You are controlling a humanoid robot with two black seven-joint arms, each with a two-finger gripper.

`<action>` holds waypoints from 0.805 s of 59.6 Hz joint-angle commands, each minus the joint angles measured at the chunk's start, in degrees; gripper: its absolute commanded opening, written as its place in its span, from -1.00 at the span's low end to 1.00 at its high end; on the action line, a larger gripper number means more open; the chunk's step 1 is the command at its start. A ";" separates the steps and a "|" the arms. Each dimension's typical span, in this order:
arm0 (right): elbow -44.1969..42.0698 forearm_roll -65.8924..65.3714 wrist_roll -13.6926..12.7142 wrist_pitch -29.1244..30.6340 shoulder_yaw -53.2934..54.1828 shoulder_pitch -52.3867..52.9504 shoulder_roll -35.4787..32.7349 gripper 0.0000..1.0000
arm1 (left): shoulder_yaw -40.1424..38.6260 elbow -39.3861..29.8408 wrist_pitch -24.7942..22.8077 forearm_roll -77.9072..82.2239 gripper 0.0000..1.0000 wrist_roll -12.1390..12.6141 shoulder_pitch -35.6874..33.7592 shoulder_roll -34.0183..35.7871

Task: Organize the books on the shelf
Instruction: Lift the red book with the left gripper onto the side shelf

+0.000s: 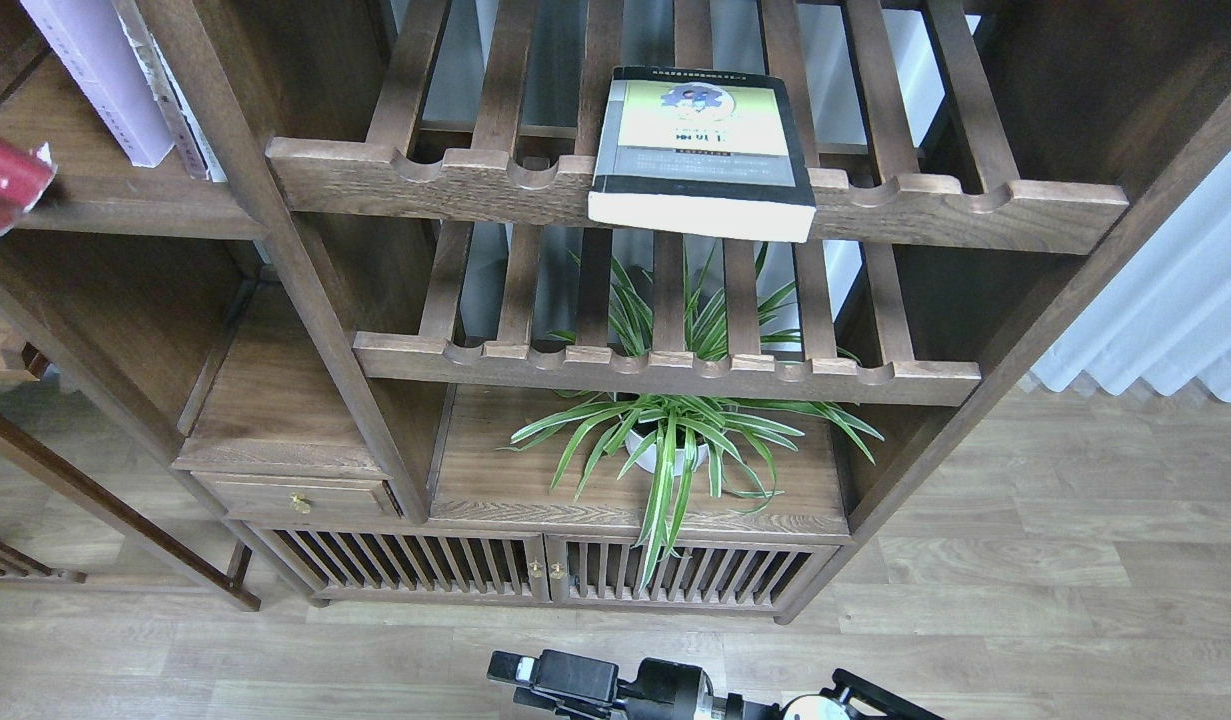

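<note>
The thick black-edged book with the yellow-green cover (700,140) lies flat on the upper slatted rack, its page edge overhanging the notched front rail. The pale lavender-white book (95,75) leans upright on the solid dark-brown shelf (125,205) at the upper left. Only a corner of the red book (5,180) shows at the left edge, level with the shelf's front edge. What holds it is out of view, and so is my left gripper. My right gripper (510,668) is dark and low at the bottom centre, far from all the books. I cannot tell its fingers apart.
A thin white-spined book (170,110) leans beside the lavender one. A potted spider plant (665,440) stands on the low board under a second slatted rack (665,375). The cabinet has a small drawer (295,497) and slatted doors (535,570). A white curtain (1165,310) hangs at the right.
</note>
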 commanded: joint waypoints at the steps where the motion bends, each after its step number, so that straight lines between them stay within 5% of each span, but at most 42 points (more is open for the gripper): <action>1: 0.06 0.09 0.00 0.00 0.00 -0.01 0.00 0.99 | 13.51 5.44 -0.02 -0.60 -0.94 0.19 -15.18 0.50; 13: 0.06 0.09 0.09 0.00 0.09 -0.01 0.00 0.99 | 32.24 14.67 -0.02 -0.07 -0.94 0.54 -35.76 -2.57; 24: -0.03 0.18 0.09 0.00 0.09 -0.18 0.00 0.99 | 41.56 22.67 -0.02 0.10 -0.94 0.98 -46.15 -8.37; 48: -0.03 0.26 0.09 0.00 0.09 -0.18 0.00 0.99 | 42.63 27.96 -0.02 0.10 -0.93 4.76 -49.85 -15.50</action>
